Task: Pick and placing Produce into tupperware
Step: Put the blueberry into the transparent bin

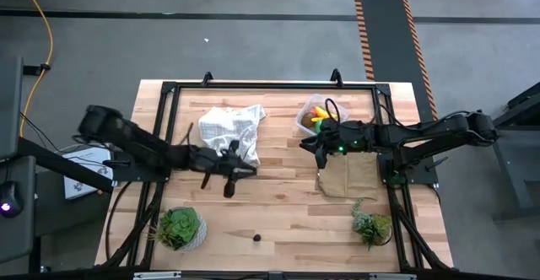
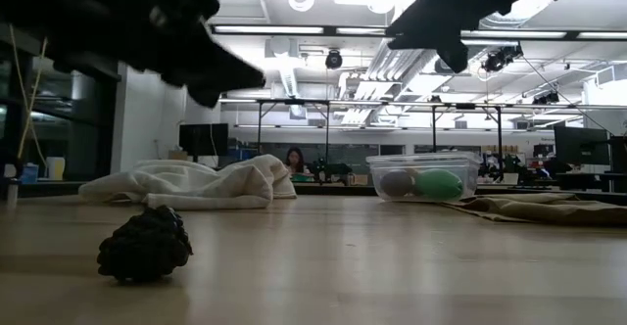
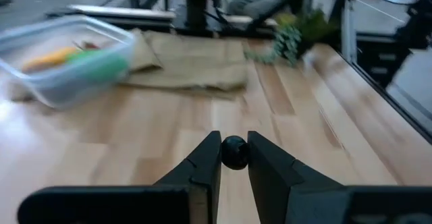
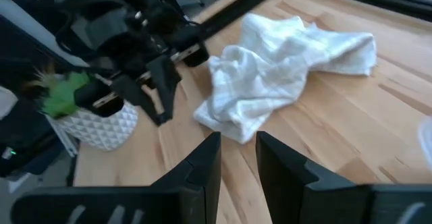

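My left gripper (image 1: 250, 171) hangs over the middle of the table, shut on a tiny dark berry (image 3: 234, 152). The clear tupperware (image 1: 315, 116) stands at the far right, on the edge of a brown cloth. It holds a green oval (image 2: 438, 183), a brown ball (image 2: 397, 182) and a yellow-orange piece (image 1: 320, 114). A dark knobbly berry (image 2: 145, 245) lies on the wood near the front edge. My right gripper (image 4: 237, 158) hovers just on the near side of the tupperware, its fingers a little apart with nothing between them. My left gripper pinches the tiny dark berry (image 3: 234, 153) between its two fingers, at their free ends. The fingers point nearly level toward the table's right side. The berry is lifted clear of the table.
A crumpled white checked cloth (image 1: 230, 129) lies at the far middle, and a flat brown cloth (image 1: 346, 177) lies right of centre. Potted plants stand at the near left (image 1: 179, 228) and near right (image 1: 371, 226). A black frame (image 1: 253, 85) runs round the table.
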